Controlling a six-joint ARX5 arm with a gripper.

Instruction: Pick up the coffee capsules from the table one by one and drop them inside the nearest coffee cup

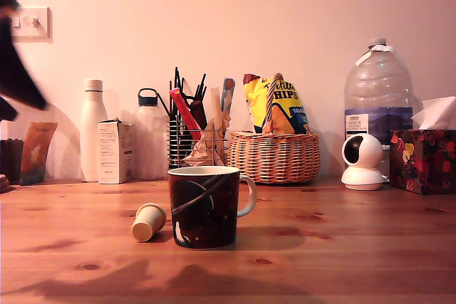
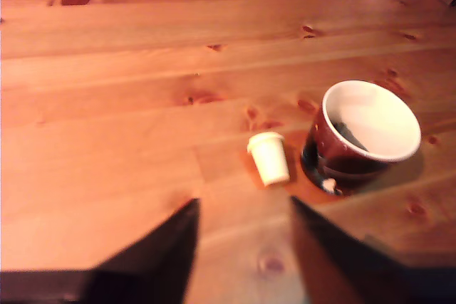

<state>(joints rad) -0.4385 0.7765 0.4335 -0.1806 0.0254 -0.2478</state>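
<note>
Claw (image 2: 244, 247) spread, empty, tips blurred; capsule (image 2: 268, 157) on side beside cup (image 2: 356, 154).

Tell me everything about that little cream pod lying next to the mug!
The coffee capsule is a small cream pod shaped like a cut-off cone, with a wider flat rim at one end. It looks like smooth plastic. It lies tipped on its side on the wooden table, close beside the patterned mug, on the exterior view's left. Nothing holds it; the open tool hangs above.

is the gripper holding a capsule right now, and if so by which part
Nothing is held. The gripper is open, with bare table between its fingers. The one capsule in view lies on its side beside the coffee cup, untouched.
</note>
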